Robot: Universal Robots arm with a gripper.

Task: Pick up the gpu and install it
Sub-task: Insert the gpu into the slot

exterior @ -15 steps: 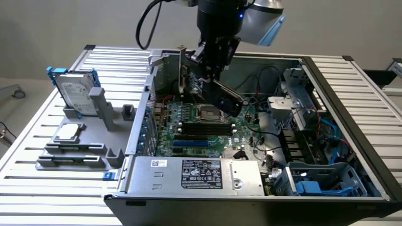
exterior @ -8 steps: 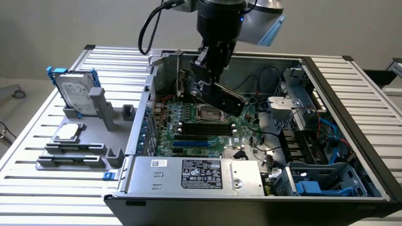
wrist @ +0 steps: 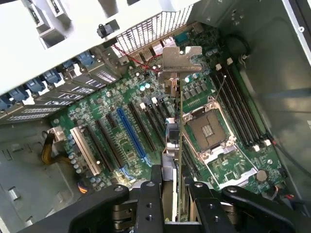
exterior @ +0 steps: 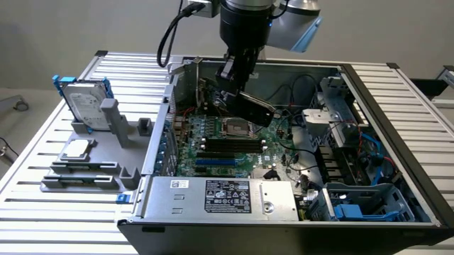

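The gpu (exterior: 253, 108), a thin card with a black cover, hangs tilted inside the open computer case above the green motherboard (exterior: 212, 154). My gripper (exterior: 228, 78) is shut on its upper end. In the wrist view the gpu (wrist: 180, 121) is seen edge-on, running from between my fingers (wrist: 149, 204) out to its silver metal bracket (wrist: 181, 59). It hovers over the motherboard (wrist: 121, 116) beside the empty CPU socket (wrist: 206, 130), with the blue expansion slot (wrist: 130, 135) and black slots off to one side.
The computer case (exterior: 397, 133) is open, with a power supply (exterior: 220, 196) at the front, cables and a drive bay on the exterior view's right. On the grey holder (exterior: 92, 159) at the exterior view's left stand a hard drive in a blue frame (exterior: 85, 109) and a square CPU chip (exterior: 76, 150).
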